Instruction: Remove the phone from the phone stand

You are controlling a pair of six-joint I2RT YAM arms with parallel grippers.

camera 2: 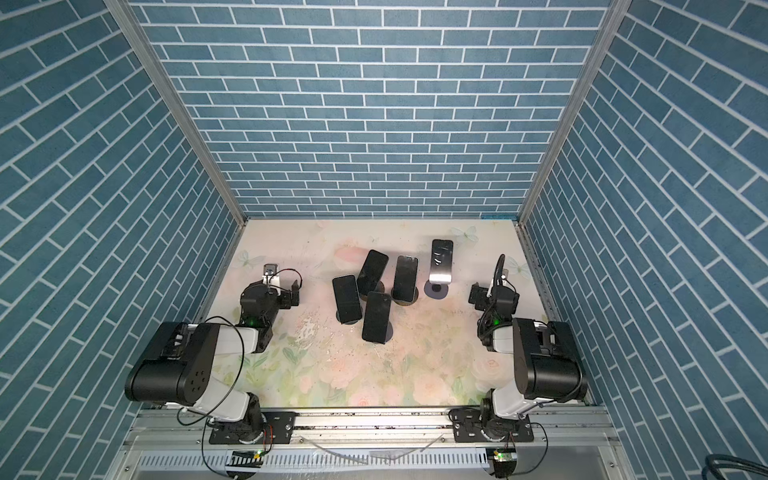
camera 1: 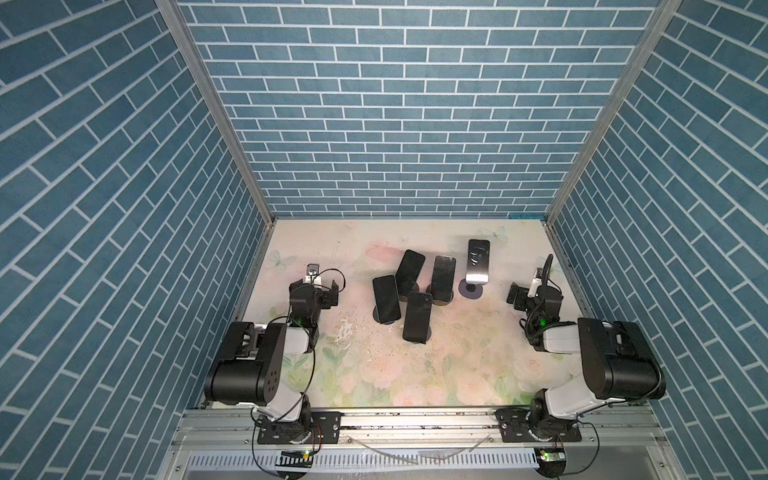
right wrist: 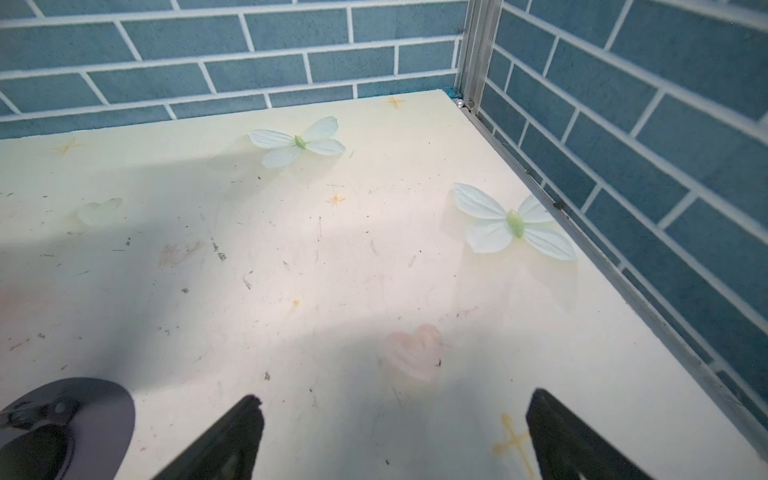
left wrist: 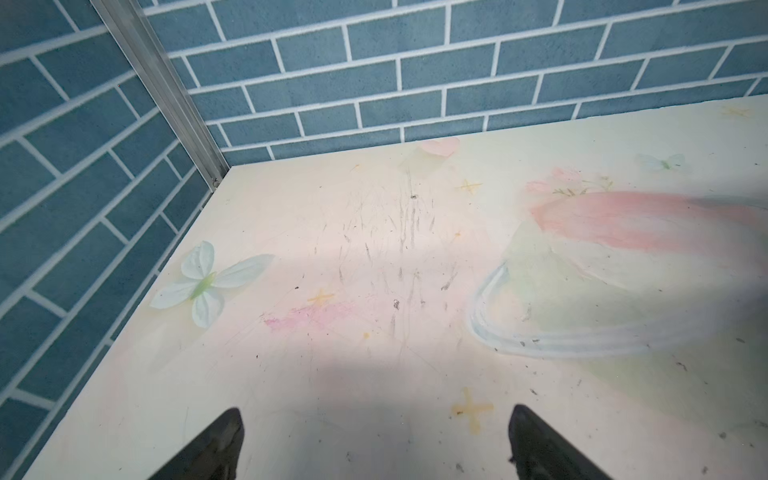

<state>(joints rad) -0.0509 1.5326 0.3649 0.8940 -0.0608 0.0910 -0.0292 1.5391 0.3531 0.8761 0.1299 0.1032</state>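
Left gripper [left wrist: 376, 415] and right gripper [right wrist: 397, 399], each with jaws spread wide and nothing between them, hover low over bare tabletop [left wrist: 374, 249] at opposite sides of the workspace. Five phones stand in the middle, each propped at a tilt on its own stand: a tight cluster of four, of which the front phone [camera 1: 417, 316] lies closest to the arms, and a far-right phone [camera 1: 477, 262] set slightly apart on a round stand base [camera 1: 470, 289] (its edge shows just beside the right gripper in the right wrist view). Progress, as judged: none yet. No phone has left its stand and neither gripper touches one. Approach, grasp, lift-off and set-down all remain; which phone is intended cannot be told.
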